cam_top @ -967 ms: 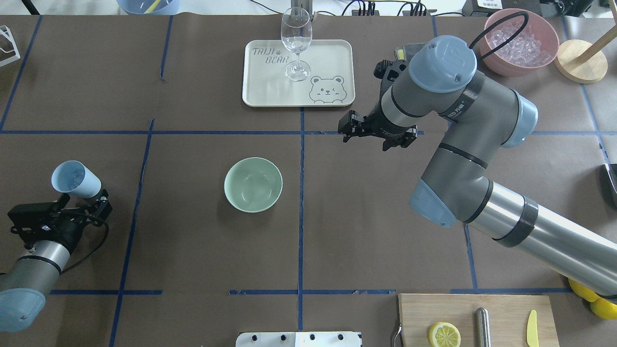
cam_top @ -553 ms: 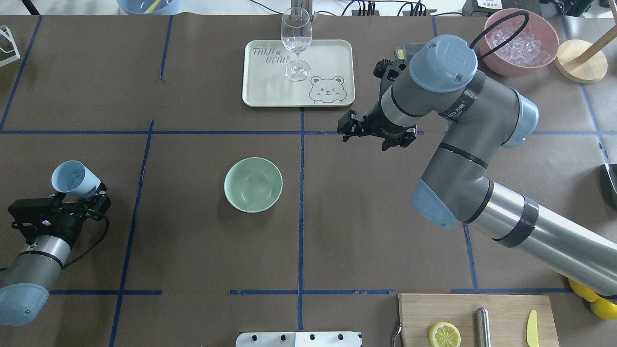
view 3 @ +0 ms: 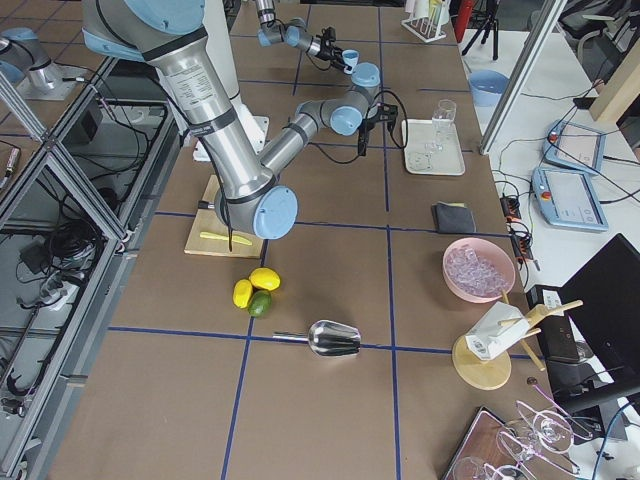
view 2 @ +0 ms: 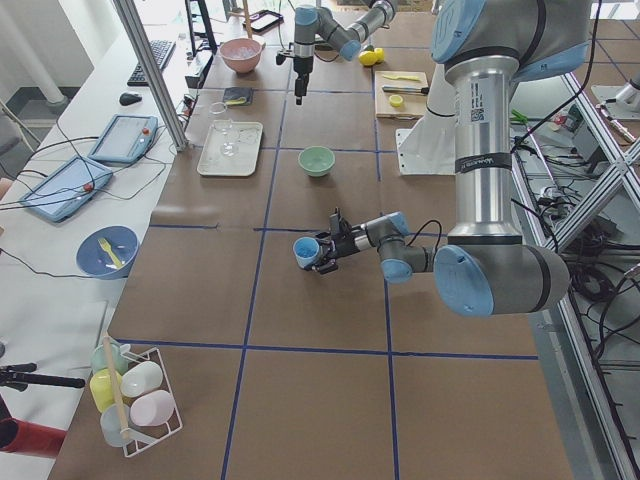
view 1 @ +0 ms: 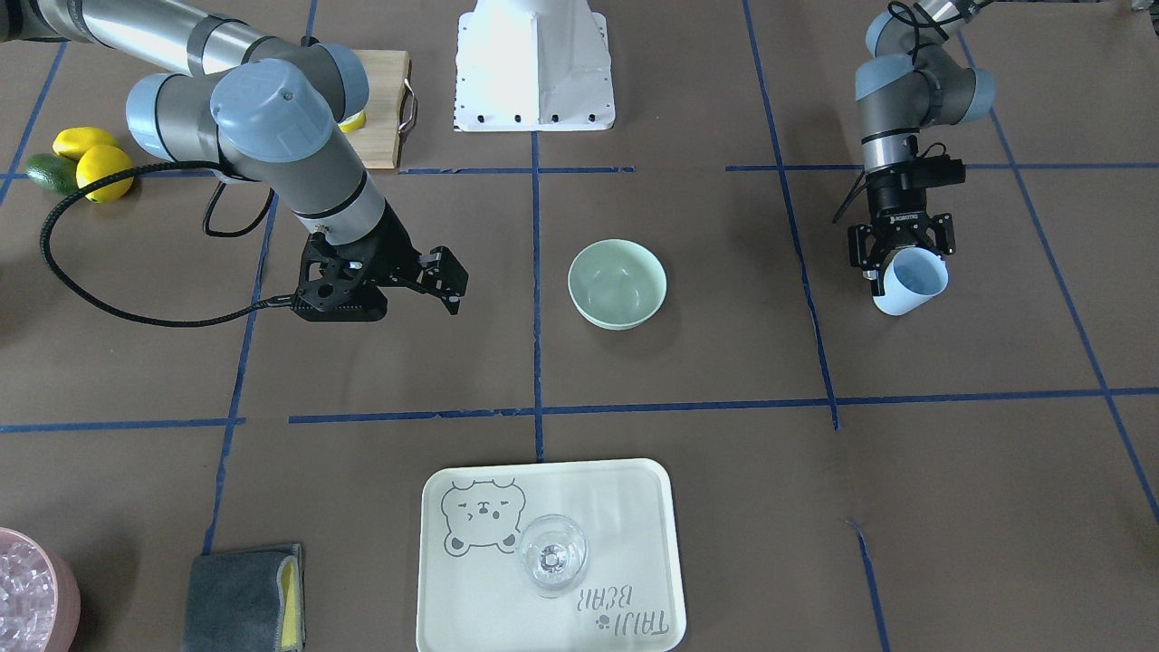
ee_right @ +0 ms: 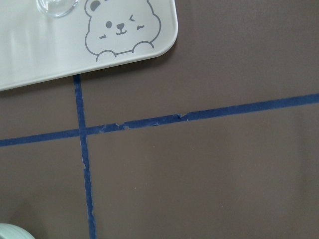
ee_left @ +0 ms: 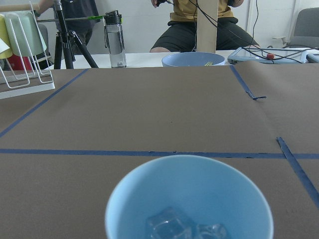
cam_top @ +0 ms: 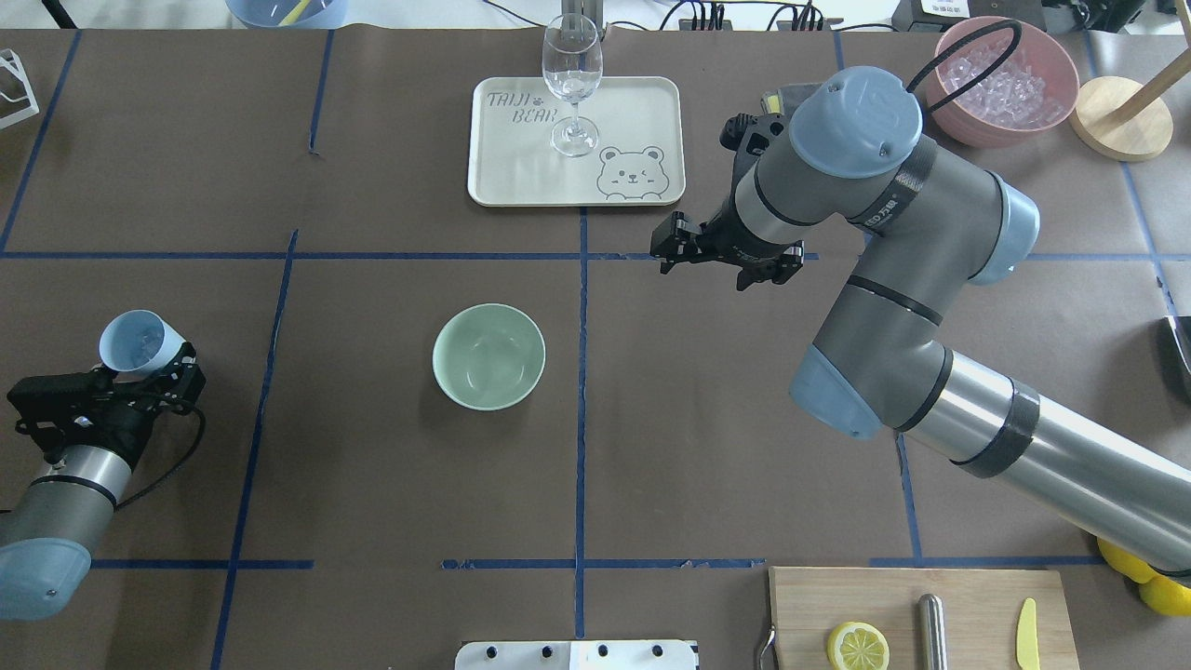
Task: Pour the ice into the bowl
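Left gripper: fingers still open but closing around the light blue cup, which stands upright at the robot's left side of the table, well apart from the bowl.
Ice: a few clear cubes lying in the cup's bottom.
Bowl: pale green, upright, just beside the centre tape line.
Right gripper: jaws spread wide and unladen, hovering to the right of the bowl and the bear tray.

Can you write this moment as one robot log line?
left gripper: open around light blue cup, closing; small clear ice cubes: inside cup; pale mint-green bowl: empty; right gripper: open
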Tool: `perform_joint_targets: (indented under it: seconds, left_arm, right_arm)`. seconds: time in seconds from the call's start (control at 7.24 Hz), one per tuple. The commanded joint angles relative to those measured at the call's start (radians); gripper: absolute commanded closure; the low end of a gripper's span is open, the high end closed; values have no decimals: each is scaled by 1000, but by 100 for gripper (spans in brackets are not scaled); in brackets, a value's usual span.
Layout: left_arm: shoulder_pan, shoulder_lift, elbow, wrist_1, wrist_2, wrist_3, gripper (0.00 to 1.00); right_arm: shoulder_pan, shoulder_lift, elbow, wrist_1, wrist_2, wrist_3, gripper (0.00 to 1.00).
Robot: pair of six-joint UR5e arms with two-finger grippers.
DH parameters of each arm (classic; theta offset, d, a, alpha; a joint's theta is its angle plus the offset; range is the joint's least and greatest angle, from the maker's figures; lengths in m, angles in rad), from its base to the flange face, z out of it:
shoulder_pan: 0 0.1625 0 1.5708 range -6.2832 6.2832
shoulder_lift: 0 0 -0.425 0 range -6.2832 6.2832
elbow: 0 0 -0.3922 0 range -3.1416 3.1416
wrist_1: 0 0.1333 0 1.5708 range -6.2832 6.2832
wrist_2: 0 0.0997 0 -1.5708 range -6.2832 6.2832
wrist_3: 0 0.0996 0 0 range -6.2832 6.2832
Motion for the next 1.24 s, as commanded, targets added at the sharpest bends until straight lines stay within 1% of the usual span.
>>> perform_joint_targets:
  seconds: [0.0,0.14,0.28,0.41,0.55,0.69,0.83,0.97,1.11]
  left_arm:
    - [-1,-2,4,0,0,1,24]
    - [-3,-3,4,0,0,1,55]
    - [-16,-9,-2,-6,-1,10,96]
    - [-56,-20,-36,-14,-8,102,100]
    - [-82,-28,-86,-18,-9,217,100]
    - [-82,-31,-132,-17,-8,235,100]
    - [-81,-37,-165,-15,-8,302,100]
    - [-79,-46,-195,-15,-8,408,100]
    - [-76,-73,-205,-15,-6,485,100]
  right_arm:
    - [0,0,-1,0,0,0,0]
    - [0,0,-1,0,0,0,0]
    - [0,0,-1,0,0,0,0]
    - [0,2,-1,0,0,0,0]
    - [0,2,-1,0,0,0,0]
    - [0,2,-1,0,0,0,0]
    - [0,2,-2,2,0,-2,0]
    - [2,0,-2,3,2,-2,0]
    - [2,2,-1,3,2,-2,0]
